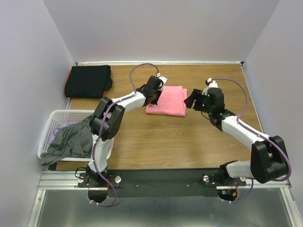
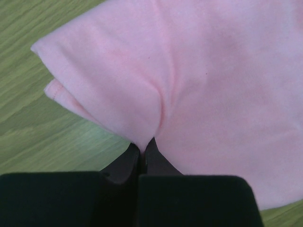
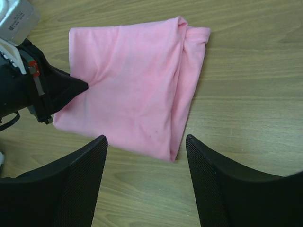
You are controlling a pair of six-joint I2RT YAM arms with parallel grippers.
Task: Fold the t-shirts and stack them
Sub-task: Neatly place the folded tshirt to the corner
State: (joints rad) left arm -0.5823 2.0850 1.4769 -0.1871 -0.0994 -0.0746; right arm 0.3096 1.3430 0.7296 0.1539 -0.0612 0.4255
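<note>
left wrist view, left pincer point(image 2: 142, 150) pinching pink t-shirt point(image 2: 218, 90), right pincer point(image 3: 146, 142) wide near it

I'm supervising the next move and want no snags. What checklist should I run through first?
1. Left gripper shut on the pink t-shirt edge: ok.
2. Right gripper open, holding nothing: ok.
3. Left pinch catches every layer: cannot tell.
4. Pink fold tidy: not ok, one corner bunched.
5. Black t-shirt folded at the far left corner: ok.
</note>
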